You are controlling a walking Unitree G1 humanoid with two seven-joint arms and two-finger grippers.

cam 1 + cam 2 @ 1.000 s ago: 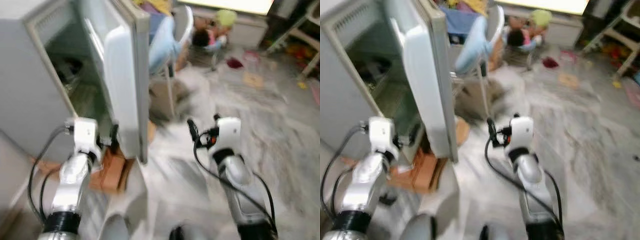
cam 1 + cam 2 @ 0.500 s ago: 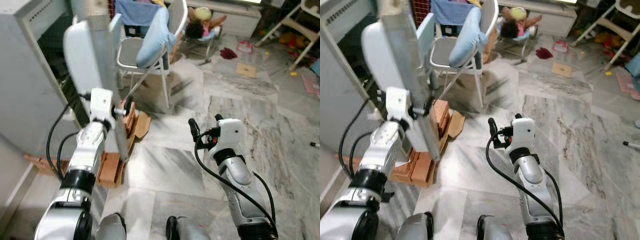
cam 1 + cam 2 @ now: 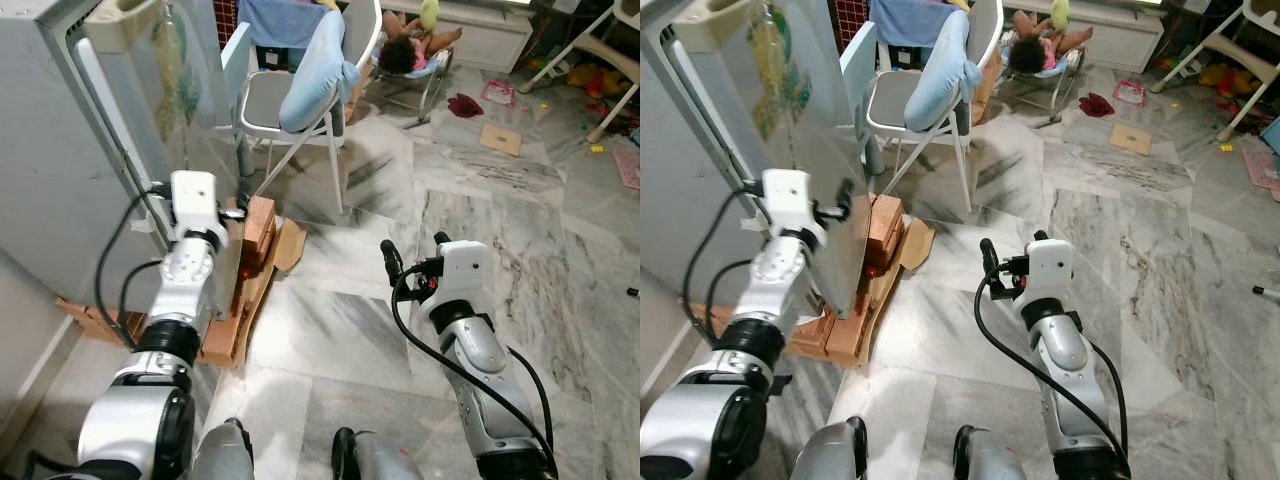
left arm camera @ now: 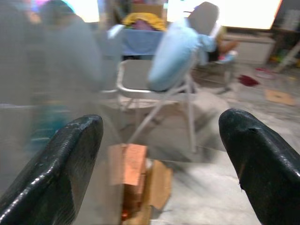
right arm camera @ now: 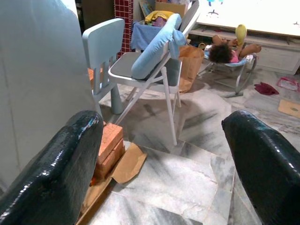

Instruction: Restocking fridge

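Clearly, the fridge (image 3: 60,150) stood at the robot's left, and its door (image 3: 805,150) hung only partly open, the free edge pointing toward the robot. The left gripper (image 3: 845,195) was raised against the outer face of this door, about halfway up, with its fingers (image 4: 61,164) apart and holding nothing. Under the door edge lay bricks (image 3: 258,225) on flat cardboard (image 3: 290,245), just beside the fridge base. The right gripper (image 3: 412,250) hovered over the marble floor (image 3: 480,200), fingers also spread and empty. A folding chair (image 3: 300,100) stood near behind the bricks; the floor to the right was wide.
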